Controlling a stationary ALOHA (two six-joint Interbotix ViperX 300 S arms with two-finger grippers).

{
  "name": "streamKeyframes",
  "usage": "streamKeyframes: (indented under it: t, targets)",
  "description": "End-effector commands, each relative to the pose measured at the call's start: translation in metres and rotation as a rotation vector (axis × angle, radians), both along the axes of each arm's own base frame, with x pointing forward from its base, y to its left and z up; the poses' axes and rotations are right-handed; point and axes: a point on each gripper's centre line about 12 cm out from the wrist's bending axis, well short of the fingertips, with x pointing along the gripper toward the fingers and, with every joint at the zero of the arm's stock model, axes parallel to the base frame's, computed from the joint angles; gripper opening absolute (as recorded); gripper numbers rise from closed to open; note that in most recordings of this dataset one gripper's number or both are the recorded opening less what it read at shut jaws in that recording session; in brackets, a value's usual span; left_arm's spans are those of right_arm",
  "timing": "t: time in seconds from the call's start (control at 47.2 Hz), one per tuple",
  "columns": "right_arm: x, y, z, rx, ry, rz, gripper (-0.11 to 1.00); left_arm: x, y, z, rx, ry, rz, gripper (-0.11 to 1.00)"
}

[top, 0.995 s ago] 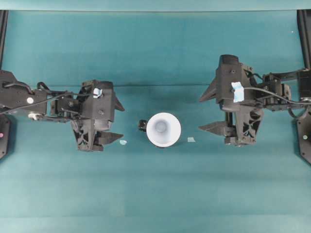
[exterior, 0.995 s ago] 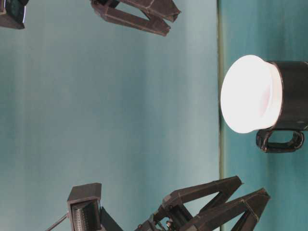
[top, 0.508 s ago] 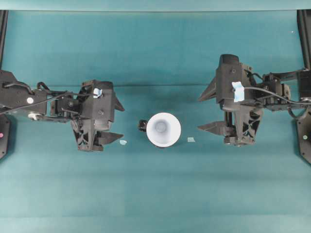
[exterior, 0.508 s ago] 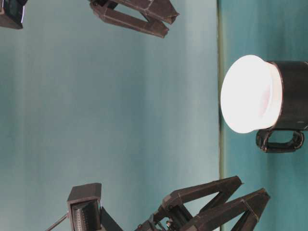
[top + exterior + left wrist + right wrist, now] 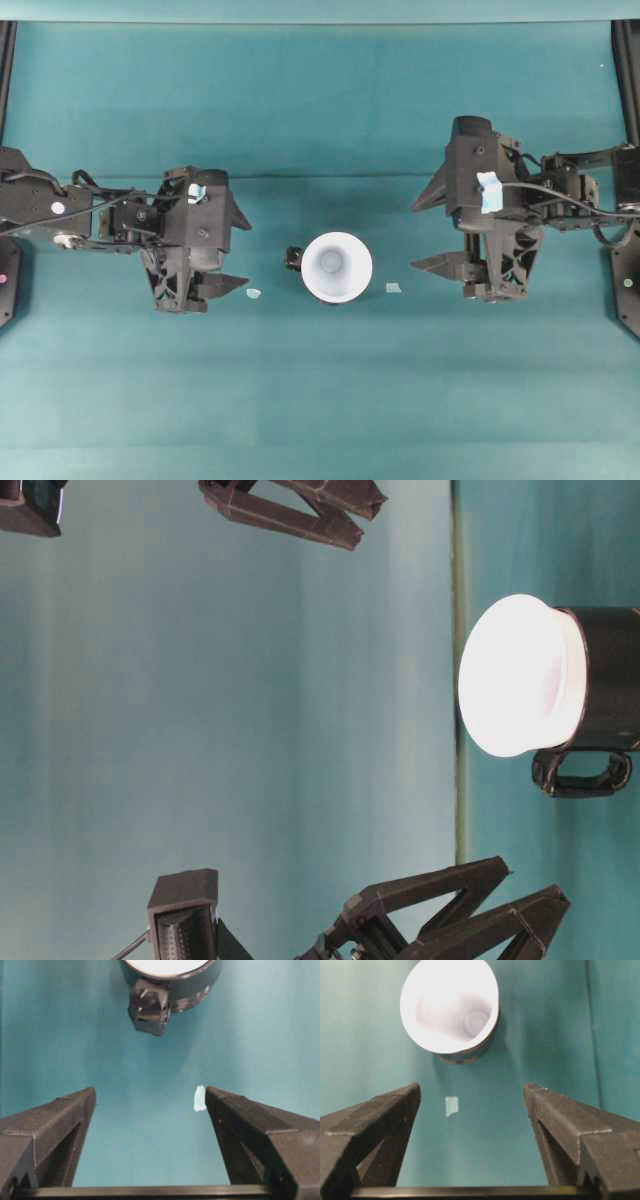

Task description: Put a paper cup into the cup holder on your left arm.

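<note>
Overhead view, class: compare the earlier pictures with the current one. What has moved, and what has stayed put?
The left gripper has drifted slightly leftwards, away from the paper cup, with its jaws open as before. Nothing was gripped or released. The right gripper stays open and all but still, and the cup stays seated in the black cup holder.
</note>
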Motion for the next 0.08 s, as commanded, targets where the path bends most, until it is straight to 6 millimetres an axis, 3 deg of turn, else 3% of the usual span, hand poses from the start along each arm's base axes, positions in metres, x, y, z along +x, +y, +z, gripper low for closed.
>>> streamKeyframes:
  t: [0.0,0.064]
  targets:
    - [-0.0002,0.0009,0.0082,-0.003,-0.027,0.004,0.89,0.0025,-0.0019,0.0068,0.005,-0.023,-0.009,0.93]
    - [-0.0002,0.0009,0.0082,-0.004,-0.027,0.005,0.89,0.0032,-0.0024,0.0064,0.005,-0.023,-0.011,0.93]
